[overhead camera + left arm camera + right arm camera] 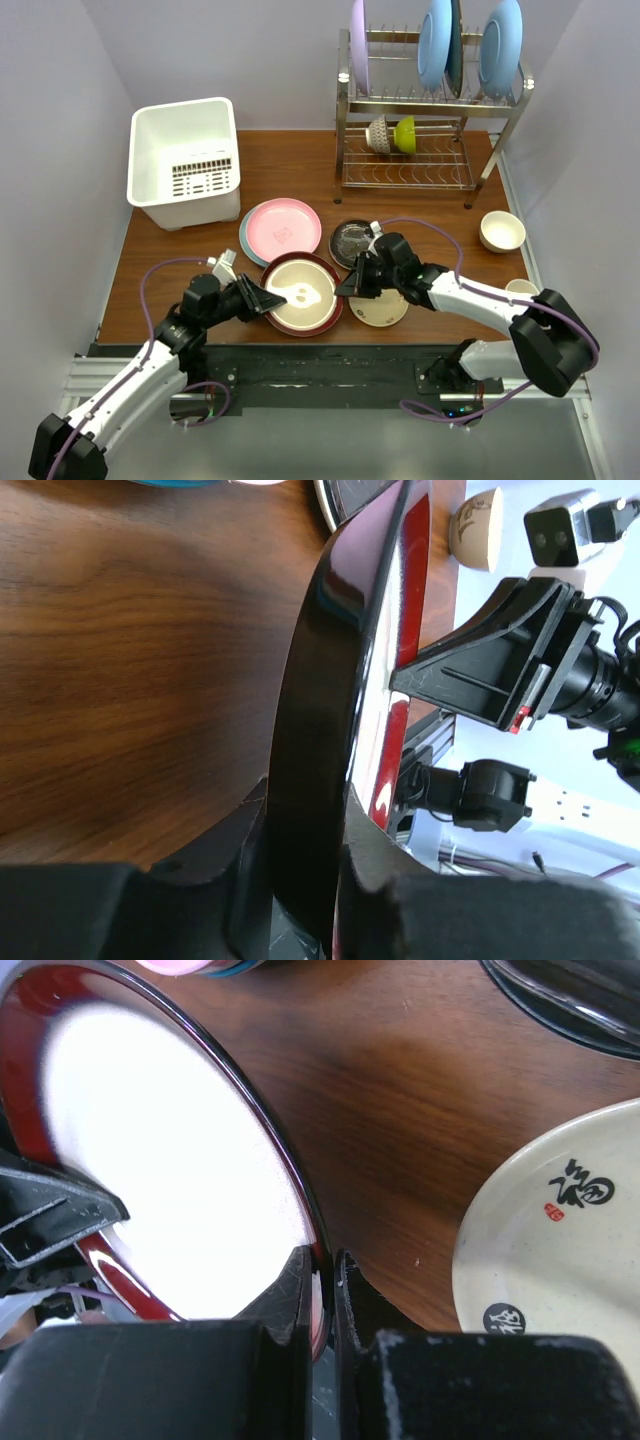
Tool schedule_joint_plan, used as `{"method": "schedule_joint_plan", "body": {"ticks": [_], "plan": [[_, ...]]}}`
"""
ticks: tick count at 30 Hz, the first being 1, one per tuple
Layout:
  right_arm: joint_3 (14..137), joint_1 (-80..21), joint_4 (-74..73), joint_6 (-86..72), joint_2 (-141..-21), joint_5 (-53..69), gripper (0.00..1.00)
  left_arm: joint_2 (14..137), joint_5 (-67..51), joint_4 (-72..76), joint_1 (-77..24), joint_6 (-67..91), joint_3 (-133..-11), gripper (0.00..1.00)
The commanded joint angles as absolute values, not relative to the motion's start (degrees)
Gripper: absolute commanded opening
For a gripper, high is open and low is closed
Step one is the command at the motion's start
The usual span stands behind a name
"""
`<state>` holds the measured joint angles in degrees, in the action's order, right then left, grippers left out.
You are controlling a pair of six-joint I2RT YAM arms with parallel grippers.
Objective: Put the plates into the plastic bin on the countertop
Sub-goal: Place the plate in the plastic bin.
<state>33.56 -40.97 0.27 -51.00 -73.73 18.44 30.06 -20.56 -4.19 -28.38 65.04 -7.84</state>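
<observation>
The plastic bin (185, 160) stands at the far left corner of the countertop (150, 270), well apart from everything I am holding, and I can see nothing in it.

My left gripper (265, 298) reaches in from the near left. Its jaws are drawn narrow on the left rim of the maroon-rimmed plate (300, 293). From my left wrist, the dark edge runs up between the two fingers (250, 880) and appears to meet both. This plate lies near the front edge, roughly midway along it. I cannot tell whether it is resting on the wood or just off it.

Behind it, towards the middle of the countertop, the pink plate (283, 228) sits on top of a blue plate (246, 240), of which only a left sliver shows.

My right gripper (345, 288) comes in from the near right. It is pinched tight on the opposite rim of the same maroon-rimmed plate, with the thin edge squeezed between its fingers (290, 1290). So both of my tools grip one plate from opposite sides.

Just to its right, the small yellowish plate (380, 308) lies flat by the front edge. The dark glass plate (352, 240) lies behind it, partly under my right arm.

Further right, a cream bowl (502, 230) sits near the right edge. The wire rack (400, 165) stands at the far right corner. A lilac plate (358, 45) and light-blue plates (435, 40) stand upright in its top tier.
</observation>
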Motion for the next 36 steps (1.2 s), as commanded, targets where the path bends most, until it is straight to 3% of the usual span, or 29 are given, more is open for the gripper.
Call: {"method": "schedule_joint_plan", "body": {"ticks": [1, 5, 12, 14, 15, 17, 18, 21, 25, 36], "plan": [[36.65, -42.89, 9.32, -52.47, -70.58, 23.82, 0.00, 31.38, -17.67, -3.78, -30.67, 63.54, -7.73, 0.13], [36.21, -42.54, 7.74, -51.94, -69.87, 23.20, 0.00, 30.24, -16.79, -5.36, -31.02, 63.19, -8.87, 0.00], [36.12, -42.10, 4.75, -50.98, -68.38, 21.10, 0.02, 31.11, -16.79, -7.20, -31.20, 62.23, -10.37, 0.00], [36.21, -42.01, 3.79, -50.54, -68.12, 20.66, 0.11, 31.46, -16.61, -7.12, -31.20, 62.14, -10.63, 0.00], [36.56, -41.92, 2.91, -50.19, -68.12, 20.22, 0.29, 31.46, -16.61, -7.03, -31.20, 62.14, -10.81, 0.00], [36.74, -42.01, 1.85, -49.66, -68.20, 20.13, 0.46, 31.46, -16.44, -7.03, -31.29, 62.14, -11.07, 0.00], [36.83, -42.01, 1.50, -49.22, -68.03, 20.13, 0.61, 31.46, -16.26, -7.12, -31.29, 62.05, -11.25, 0.00], [36.56, -42.01, 1.49, -48.52, -67.94, 20.91, 0.83, 31.55, -15.82, -7.38, -31.38, 62.31, -11.60, 0.00], [36.04, -42.01, 0.62, -47.99, -67.24, 20.39, 0.94, 31.03, -15.38, -7.47, -31.46, 62.58, -11.78, 0.00], [34.63, -41.92, -2.54, -47.20, -61.62, 18.37, 0.99, 29.27, -14.42, -9.05, -31.47, 61.96, -14.58, 0.00]]}}
